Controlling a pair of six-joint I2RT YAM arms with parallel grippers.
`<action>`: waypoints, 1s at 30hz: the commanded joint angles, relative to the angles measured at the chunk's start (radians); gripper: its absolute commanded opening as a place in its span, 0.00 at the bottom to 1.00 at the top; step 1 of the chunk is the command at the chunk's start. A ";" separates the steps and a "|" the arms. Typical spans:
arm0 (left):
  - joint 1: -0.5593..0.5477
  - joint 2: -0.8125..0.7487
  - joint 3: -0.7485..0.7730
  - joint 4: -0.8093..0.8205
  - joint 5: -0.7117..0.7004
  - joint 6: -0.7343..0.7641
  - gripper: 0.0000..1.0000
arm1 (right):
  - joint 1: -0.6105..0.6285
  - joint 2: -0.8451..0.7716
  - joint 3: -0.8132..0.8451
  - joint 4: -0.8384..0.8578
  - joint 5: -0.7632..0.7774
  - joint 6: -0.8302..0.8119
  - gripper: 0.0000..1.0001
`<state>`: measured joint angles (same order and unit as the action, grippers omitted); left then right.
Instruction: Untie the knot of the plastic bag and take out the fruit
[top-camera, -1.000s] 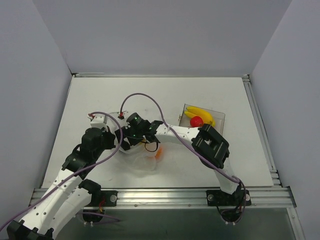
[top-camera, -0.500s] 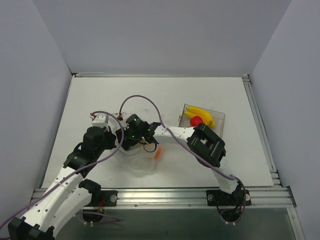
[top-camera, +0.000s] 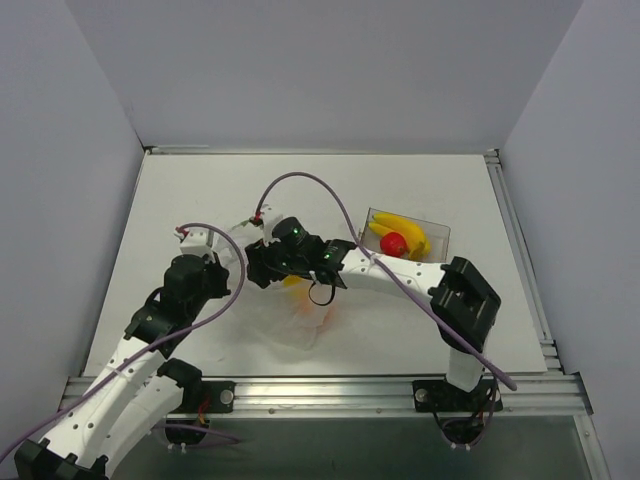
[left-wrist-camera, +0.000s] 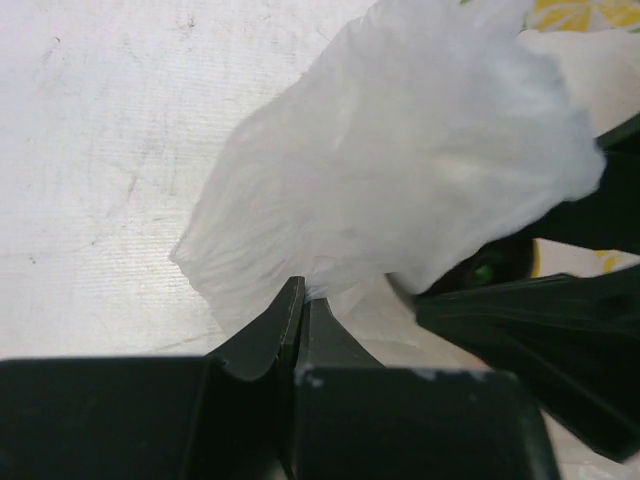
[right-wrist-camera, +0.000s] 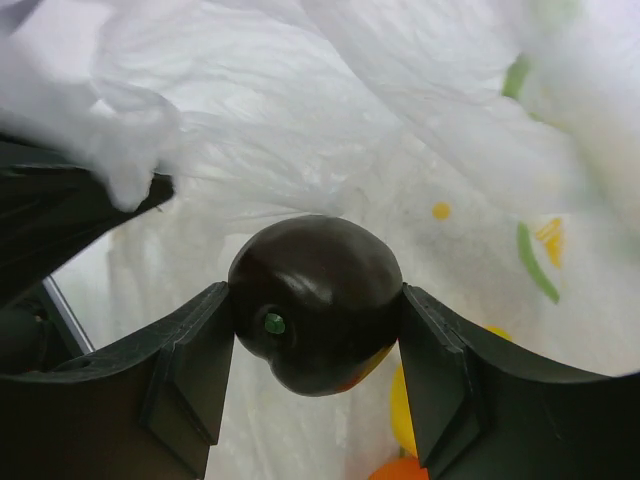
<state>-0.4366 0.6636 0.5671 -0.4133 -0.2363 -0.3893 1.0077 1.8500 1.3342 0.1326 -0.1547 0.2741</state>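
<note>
Your left gripper (left-wrist-camera: 300, 298) is fully closed. Its two black fingers (left-wrist-camera: 262, 335) meet tip to tip on a fold of the thin, crinkly, translucent whitish plastic bag (left-wrist-camera: 400, 170). The fold rises from that pinch as a bunched flap. In the top view the rest of the bag lies slack on the white table (top-camera: 200, 190), just ahead of the two arm bases.

Your right gripper (right-wrist-camera: 316, 310) sits immediately beside the left one, at the bag's far-left edge. Its jaws are parted to about the width of a dark purple-black toy ball (right-wrist-camera: 320, 270) and clamp that ball, one pad on each side. The ball is centred between the fingers, with printed bag film behind and around it. You cannot tell from these views whether it is clear of the bag's mouth.

Just past the held ball, lower in the right wrist view, a yellow toy fruit (right-wrist-camera: 400, 410) and an orange toy fruit (right-wrist-camera: 400, 470) lie in the bag. Neither touches the fingers. The orange one also shows through the film from above.

Farther off, at the table's far right, stands a clear rigid rectangular box (top-camera: 436, 232). It holds a yellow toy banana (top-camera: 405, 228) and a red toy piece (top-camera: 392, 242), touching one another and well apart from both grippers.
</note>
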 joint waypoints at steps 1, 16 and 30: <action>0.004 -0.016 0.007 0.027 -0.029 -0.008 0.00 | -0.006 -0.118 -0.021 -0.005 0.096 -0.044 0.10; 0.004 -0.021 0.008 0.018 -0.051 -0.011 0.00 | -0.061 -0.448 -0.050 -0.057 0.216 -0.098 0.10; 0.009 -0.022 0.011 0.016 -0.041 -0.014 0.00 | -0.696 -0.696 -0.355 -0.205 0.371 0.003 0.10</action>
<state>-0.4366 0.6521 0.5671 -0.4152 -0.2695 -0.3981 0.4145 1.1629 1.0199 -0.0490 0.1856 0.2329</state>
